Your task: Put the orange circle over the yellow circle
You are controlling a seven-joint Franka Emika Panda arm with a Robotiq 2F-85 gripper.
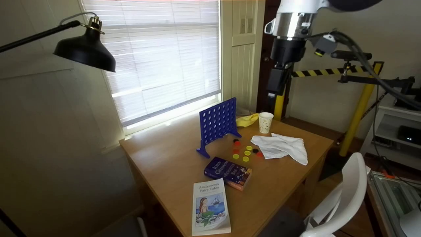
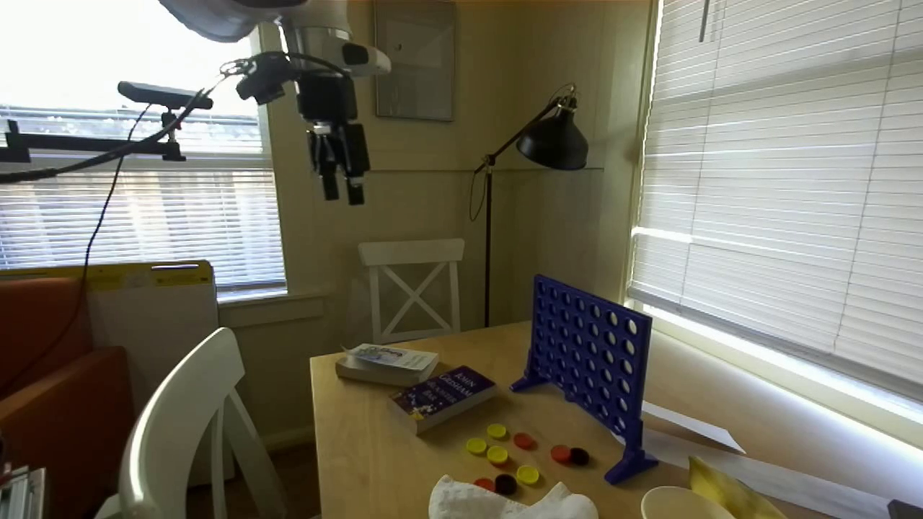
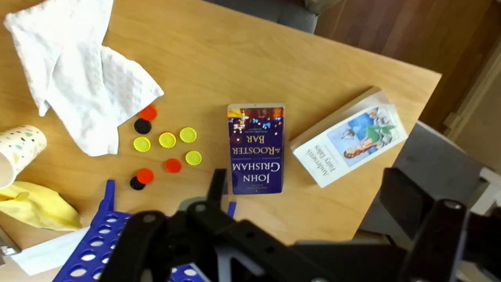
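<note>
- Hanging higher than the blue rack (image 1: 218,121) and well apart from it, the gripper (image 2: 342,191) has its two fingers (image 2: 355,193) spread, a plain gap between the tips.
- Blue rack: one, upright, smooth and plastic-looking, a flat panel with rows of round holes, on the wooden table (image 1: 158,158).
- Orange discs (image 3: 173,165): three, flat and round. Nearest the rack, one overlaps a black disc (image 3: 135,186); a little farther from the rack, one lies alone; farthest from the rack, one touches the remaining black disc (image 3: 143,126). Which of them the task means, I cannot tell.
- Yellow discs (image 3: 167,140): four, ridged at the rim, loosely grouped farther from the rack than the lone orange one.
- Paperback books (image 3: 256,149): two, the purple one nearer the rack, the white one farther.
- Paper cup (image 1: 265,123): one, speckled, near one end of the rack.
- White cloth (image 1: 279,144): one, creased, apart from the rack, out from its cup end.
- In an exterior view alone, a rust-red armchair (image 2: 76,389); in an exterior view alone, striped tape (image 1: 317,72); both well apart from the rack.
- In the wrist view, the discs show from above and the gripper hides part of the rack.
</note>
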